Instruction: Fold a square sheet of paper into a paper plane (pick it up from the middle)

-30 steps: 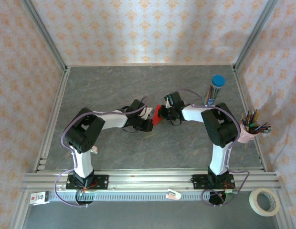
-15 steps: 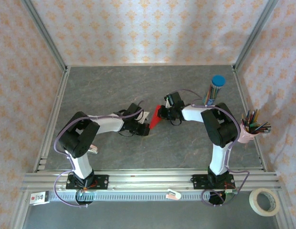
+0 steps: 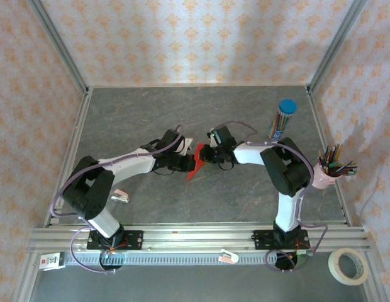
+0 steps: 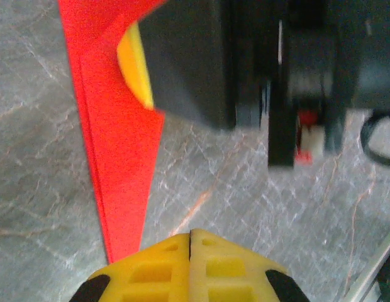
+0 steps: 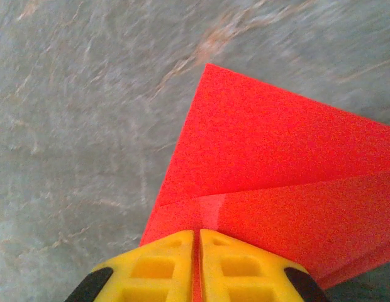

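Observation:
The red sheet of paper (image 3: 194,163) is folded into a long narrow wedge with creases and hangs point-down over the table's middle. My right gripper (image 3: 203,155) is shut on its upper edge; in the right wrist view the folded red paper (image 5: 277,163) runs in between the closed yellow fingertips (image 5: 170,264). My left gripper (image 3: 185,165) sits just left of the paper. Its yellow jaws (image 4: 190,242) are pressed shut with nothing between them. In the left wrist view the red paper (image 4: 119,157) passes to their left, apart from them, under the right gripper's black body (image 4: 195,56).
A blue-capped tube of coloured pencils (image 3: 282,119) stands at the back right. A pink cup of pencils (image 3: 328,171) sits at the right wall. A tape roll (image 3: 349,265) lies outside the frame at the front right. A small white item (image 3: 121,196) lies beside the left arm.
The left arm has risen and its shut gripper has shifted left. The right gripper has carried the paper left, and the paper has swung so its point hangs down-left.

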`<control>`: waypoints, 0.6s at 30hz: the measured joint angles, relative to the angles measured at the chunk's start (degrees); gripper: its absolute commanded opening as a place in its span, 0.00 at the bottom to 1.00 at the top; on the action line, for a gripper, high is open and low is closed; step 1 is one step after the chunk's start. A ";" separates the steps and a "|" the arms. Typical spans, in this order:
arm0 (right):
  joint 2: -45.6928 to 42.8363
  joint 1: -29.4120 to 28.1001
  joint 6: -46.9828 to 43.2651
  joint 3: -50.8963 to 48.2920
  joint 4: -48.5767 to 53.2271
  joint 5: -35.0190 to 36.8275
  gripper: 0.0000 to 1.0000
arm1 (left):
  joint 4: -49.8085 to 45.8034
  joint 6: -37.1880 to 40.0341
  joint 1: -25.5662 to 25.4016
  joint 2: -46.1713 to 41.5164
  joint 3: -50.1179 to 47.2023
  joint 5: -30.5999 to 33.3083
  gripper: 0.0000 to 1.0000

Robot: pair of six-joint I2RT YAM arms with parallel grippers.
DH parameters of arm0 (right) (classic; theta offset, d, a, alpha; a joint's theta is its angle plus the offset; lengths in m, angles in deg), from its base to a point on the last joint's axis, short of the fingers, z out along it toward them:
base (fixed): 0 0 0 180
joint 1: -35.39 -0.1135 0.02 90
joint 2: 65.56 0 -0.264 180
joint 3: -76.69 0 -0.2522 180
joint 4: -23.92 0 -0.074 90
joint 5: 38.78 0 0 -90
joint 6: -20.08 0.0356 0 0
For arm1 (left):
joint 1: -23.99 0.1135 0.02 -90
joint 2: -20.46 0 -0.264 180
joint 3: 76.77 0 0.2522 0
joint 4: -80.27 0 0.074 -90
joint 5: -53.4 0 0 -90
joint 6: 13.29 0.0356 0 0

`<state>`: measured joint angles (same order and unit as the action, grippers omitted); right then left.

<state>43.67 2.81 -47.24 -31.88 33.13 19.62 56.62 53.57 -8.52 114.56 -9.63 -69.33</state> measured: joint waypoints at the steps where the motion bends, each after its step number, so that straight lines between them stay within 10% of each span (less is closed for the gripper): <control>1: 0.00 -0.26 0.15 -0.04 -0.02 -0.24 0.11 | 0.72 -0.72 -0.02 1.25 0.24 0.02 0.00; 18: -2.78 1.64 2.64 -0.70 -0.98 -1.29 0.13 | 3.41 -3.87 -0.02 8.07 -0.85 0.87 0.00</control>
<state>40.89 4.45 -44.60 -32.58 32.14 18.33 60.03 49.70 -8.54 122.63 -10.48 -68.46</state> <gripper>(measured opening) 0.128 0.046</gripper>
